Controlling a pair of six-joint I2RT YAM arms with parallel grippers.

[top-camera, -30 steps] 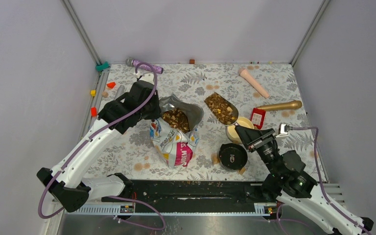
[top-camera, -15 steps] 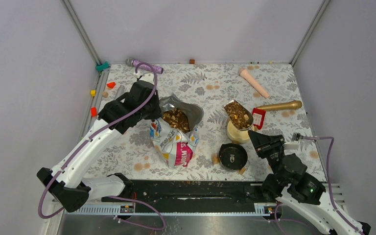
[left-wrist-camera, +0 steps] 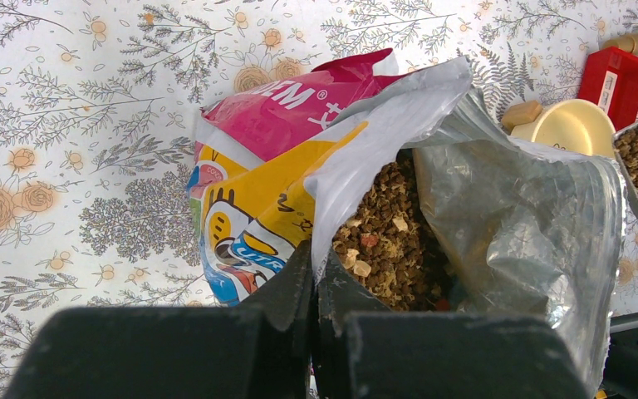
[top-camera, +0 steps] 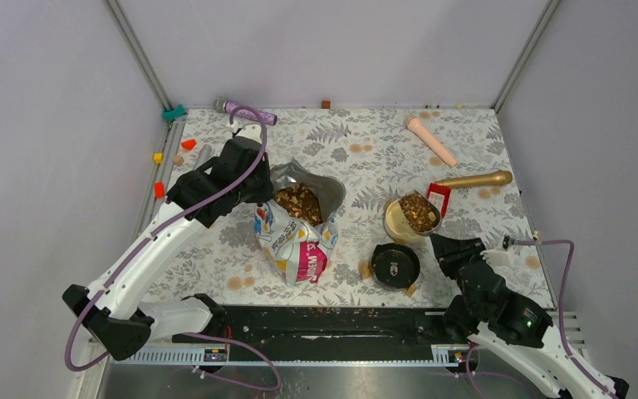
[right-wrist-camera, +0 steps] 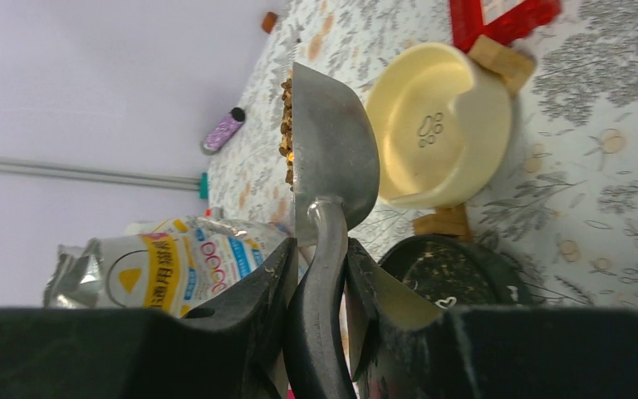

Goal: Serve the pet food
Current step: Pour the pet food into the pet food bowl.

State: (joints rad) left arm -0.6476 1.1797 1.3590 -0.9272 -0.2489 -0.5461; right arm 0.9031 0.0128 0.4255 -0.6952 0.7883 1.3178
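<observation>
Reaching long across with the left arm, left gripper (left-wrist-camera: 314, 278) pinched fully shut on the rim of the open, colourful foil bag (top-camera: 295, 241). Keeping the right arm folded near its base, wrist rolled sideways, right gripper (right-wrist-camera: 320, 274) clamped on the silver metal scoop (right-wrist-camera: 332, 141) handle. Holding brown-and-tan pet food kibble (top-camera: 420, 211) heaped in that scoop, over the round cream bowl (top-camera: 395, 226), with more in the bag.
</observation>
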